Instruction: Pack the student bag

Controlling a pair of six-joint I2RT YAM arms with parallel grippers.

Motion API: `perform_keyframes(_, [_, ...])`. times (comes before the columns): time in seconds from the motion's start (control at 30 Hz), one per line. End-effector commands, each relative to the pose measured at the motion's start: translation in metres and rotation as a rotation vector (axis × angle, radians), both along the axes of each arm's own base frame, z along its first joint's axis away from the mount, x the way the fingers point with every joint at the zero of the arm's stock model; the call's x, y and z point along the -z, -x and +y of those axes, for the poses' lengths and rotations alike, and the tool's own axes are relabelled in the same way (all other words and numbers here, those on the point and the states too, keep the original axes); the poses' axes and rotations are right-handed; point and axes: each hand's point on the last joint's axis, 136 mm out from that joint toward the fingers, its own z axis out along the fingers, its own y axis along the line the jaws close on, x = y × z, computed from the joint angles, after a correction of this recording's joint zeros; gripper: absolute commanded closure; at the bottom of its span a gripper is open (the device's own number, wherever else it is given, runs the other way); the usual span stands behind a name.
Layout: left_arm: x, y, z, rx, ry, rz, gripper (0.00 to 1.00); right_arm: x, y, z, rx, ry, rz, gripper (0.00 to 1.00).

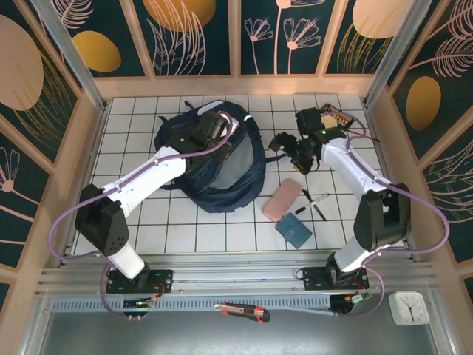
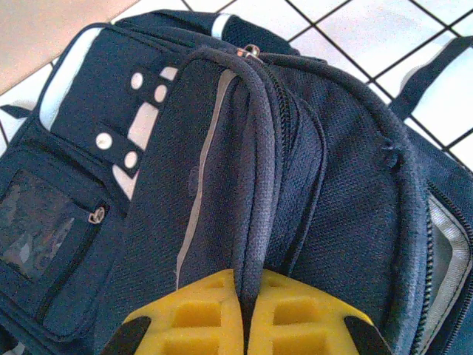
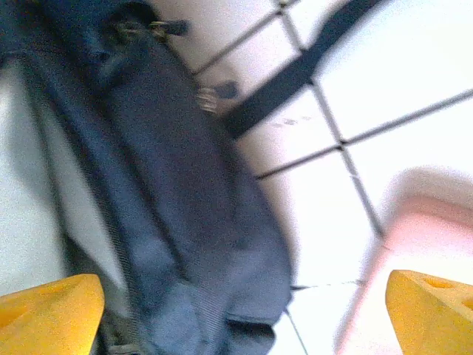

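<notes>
You have a white gridded table [image 1: 222,229] walled by dark floral wall panels [image 1: 192,37]. The student bag [image 1: 236,185], navy with pale stripes, lies on that table. Your left pincer [image 2: 246,318] is pressed together on a piped fold of the bag. Your right pincer [image 3: 244,310] is spread wide over the bag's edge, gripping nothing, with a pink case [image 1: 281,200] just beside the bag.

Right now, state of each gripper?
Left gripper: closed, pinching a padded edge of the student bag.
Right gripper: open, holding nothing.
</notes>
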Motion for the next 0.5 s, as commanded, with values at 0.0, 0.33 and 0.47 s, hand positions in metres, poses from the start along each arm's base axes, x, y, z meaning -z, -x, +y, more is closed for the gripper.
perform_keyframes(0.0, [-0.028,-0.006,0.007,-0.007,0.045,-0.082,1.0,0.018,0.041,-0.031,0.062,0.117,0.098,0.01])
perform_keyframes(0.33, [-0.036,0.001,0.014,0.01,0.065,-0.103,1.0,0.078,0.078,-0.028,0.06,0.27,0.273,0.01])
perform_keyframes(0.47, [-0.038,0.003,0.014,0.017,0.07,-0.108,1.0,0.094,0.078,-0.025,0.068,0.287,0.308,0.01])
